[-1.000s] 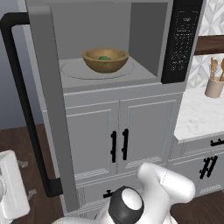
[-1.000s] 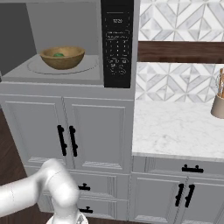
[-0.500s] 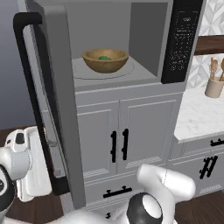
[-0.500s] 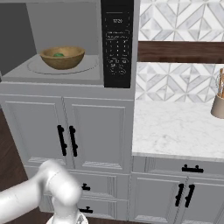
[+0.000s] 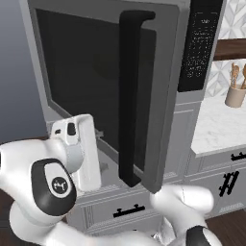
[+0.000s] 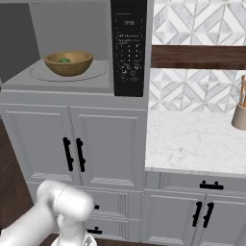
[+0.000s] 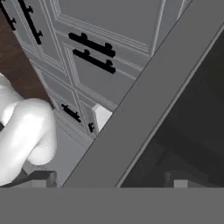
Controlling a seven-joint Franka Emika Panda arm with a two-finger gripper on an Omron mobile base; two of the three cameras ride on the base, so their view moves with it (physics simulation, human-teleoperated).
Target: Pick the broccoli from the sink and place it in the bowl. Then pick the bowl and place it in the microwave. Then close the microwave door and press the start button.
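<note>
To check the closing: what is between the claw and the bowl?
The microwave door: left base view shows the claw against its outer face; the bowl sits inside.

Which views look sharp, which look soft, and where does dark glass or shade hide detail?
Right base view: evenly lit and crisp, the bowl clear inside the microwave, the turntable's thin ring around it. Left base view: slightly soft, and the door has a dark window with no glare. Hand view: softest of the three, with blurred edges on the door frame and dim glass.

A kitchen: built-in microwave (image 6: pixel 96 48), grey cabinets (image 6: pixel 72 144), marble counter (image 6: pixel 192 144), tiled backsplash (image 6: pixel 197 21).
</note>
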